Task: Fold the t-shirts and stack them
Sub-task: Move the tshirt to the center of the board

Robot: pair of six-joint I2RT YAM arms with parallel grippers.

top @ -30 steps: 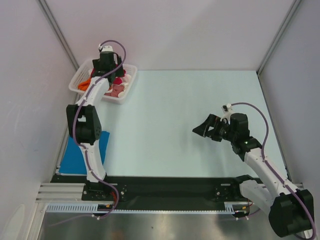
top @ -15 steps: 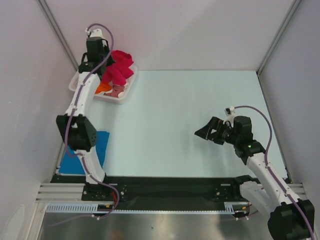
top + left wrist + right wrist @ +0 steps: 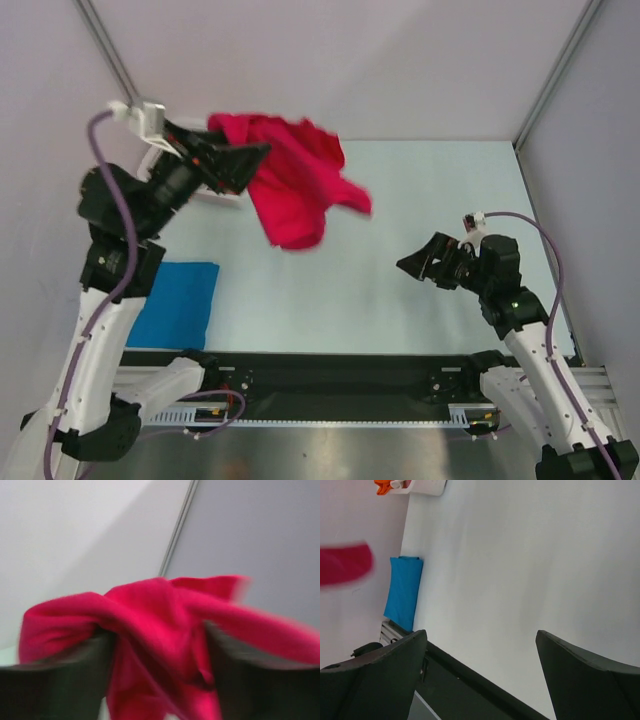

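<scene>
A large crimson-red t-shirt (image 3: 300, 190) spreads in the air above the table's far left. My left gripper (image 3: 255, 160) is raised high at its left edge. In the blurred left wrist view the red t-shirt (image 3: 165, 620) lies bunched between and over the dark fingers (image 3: 60, 680), which stand well apart, so the gripper (image 3: 160, 645) is open. A folded bright blue t-shirt (image 3: 178, 303) lies flat at the near left. My right gripper (image 3: 415, 262) hovers open and empty over the table's right half. Its wrist view shows the blue t-shirt (image 3: 402, 592) and a blur of the red t-shirt (image 3: 345, 562).
The white basket (image 3: 420, 486) stands at the far left corner with an orange t-shirt (image 3: 382, 487) in it; in the top view my left arm hides most of it. The pale table (image 3: 430, 190) is walled on three sides. A black rail (image 3: 330, 375) runs along the near edge.
My left arm has swung up and right from the basket, pulling the red t-shirt out; it now fans out in the air. The left jaws shut, then parted. The right arm shifted slightly right.
</scene>
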